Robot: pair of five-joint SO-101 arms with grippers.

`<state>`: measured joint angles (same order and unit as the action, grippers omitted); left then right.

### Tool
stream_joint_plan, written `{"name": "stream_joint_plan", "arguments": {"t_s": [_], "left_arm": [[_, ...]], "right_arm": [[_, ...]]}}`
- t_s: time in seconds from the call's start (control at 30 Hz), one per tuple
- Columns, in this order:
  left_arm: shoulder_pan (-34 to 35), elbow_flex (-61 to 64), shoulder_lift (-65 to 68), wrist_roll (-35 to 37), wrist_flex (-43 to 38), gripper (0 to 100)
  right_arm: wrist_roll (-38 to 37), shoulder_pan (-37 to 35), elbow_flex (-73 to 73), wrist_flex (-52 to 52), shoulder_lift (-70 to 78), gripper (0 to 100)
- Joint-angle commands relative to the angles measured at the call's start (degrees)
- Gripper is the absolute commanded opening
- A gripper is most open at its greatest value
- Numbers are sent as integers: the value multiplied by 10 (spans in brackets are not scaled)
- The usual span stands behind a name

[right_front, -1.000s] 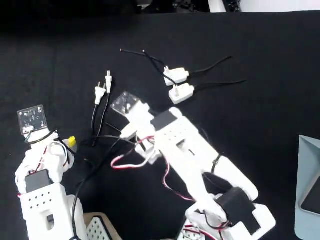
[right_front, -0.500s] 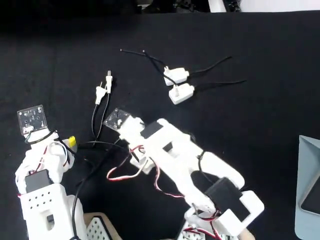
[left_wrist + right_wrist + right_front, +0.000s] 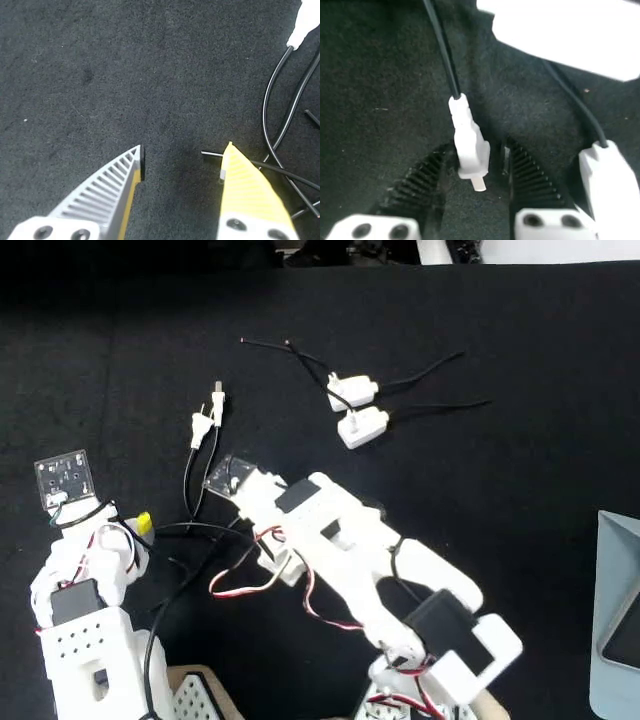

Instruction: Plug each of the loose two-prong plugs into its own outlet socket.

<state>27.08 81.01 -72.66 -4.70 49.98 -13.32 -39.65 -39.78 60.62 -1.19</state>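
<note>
Right wrist view — right tool [image 3: 478, 146] spread, white plug [image 3: 465, 129] just ahead; left tool [image 3: 184, 147] spread too.

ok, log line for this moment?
left tool open over cloth | right tool open around plug | no plug at sockets

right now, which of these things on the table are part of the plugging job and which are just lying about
Job: nearer plug, farther plug, farther outlet socket, nearer outlet socket.
Lying about: pale blue tray at the table's edge, perforated piece by the arm bases.
</note>
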Motion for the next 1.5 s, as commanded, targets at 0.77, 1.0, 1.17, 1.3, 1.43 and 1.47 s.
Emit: {"name": "stream_joint_plan", "arguments": {"t_s": [0.77,1.0,1.17,1.3,1.43,1.47], "left_arm": [[0,-7,-9,-1,-15,256],[0,-6,-9,-1,-15,256],[0,-6,-9,1,-15,258],[0,-7,-9,3,-27,260],[6,-13,-9,49,-51,261],[6,-22,-9,61,-52,261]], "right_arm": [[1,-6,76,0,24,65],[0,-9,115,21,20,11],[1,-7,120,59,-59,11],[6,-8,118,83,-164,11],[9,-9,118,85,-259,11],[23,-9,118,84,-277,11]]}}
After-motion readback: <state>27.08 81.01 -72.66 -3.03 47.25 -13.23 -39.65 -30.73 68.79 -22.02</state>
